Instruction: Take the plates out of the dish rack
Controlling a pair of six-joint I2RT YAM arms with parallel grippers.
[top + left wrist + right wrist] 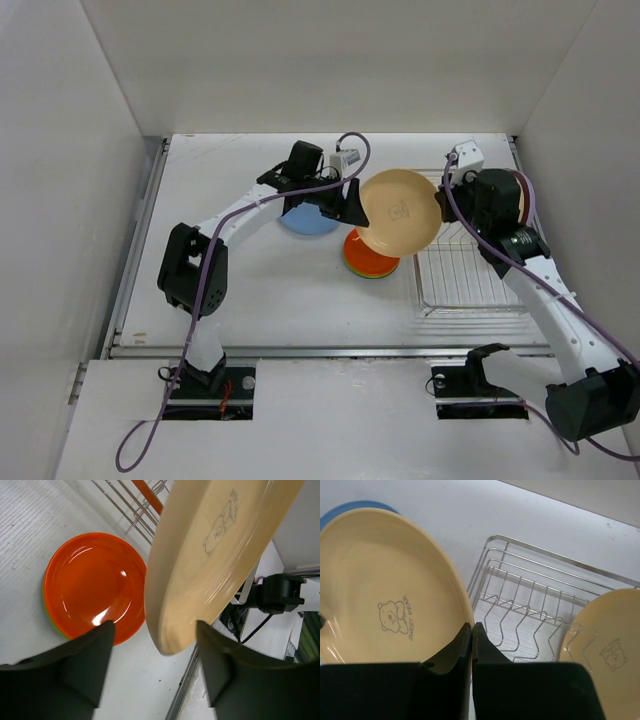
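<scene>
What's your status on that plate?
Right gripper shut on tan plate rim. Left gripper open, straddling opposite rim. Orange stack below. Second tan plate in rack.

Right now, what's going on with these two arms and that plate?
The right end effector pinches a tan plate by its rim, held in the air beside the dish rack. The left end effector is open around the plate's opposite edge, likely a handover. An orange-topped stack and a blue plate lie on the table; a second tan plate sits in the rack.
</scene>
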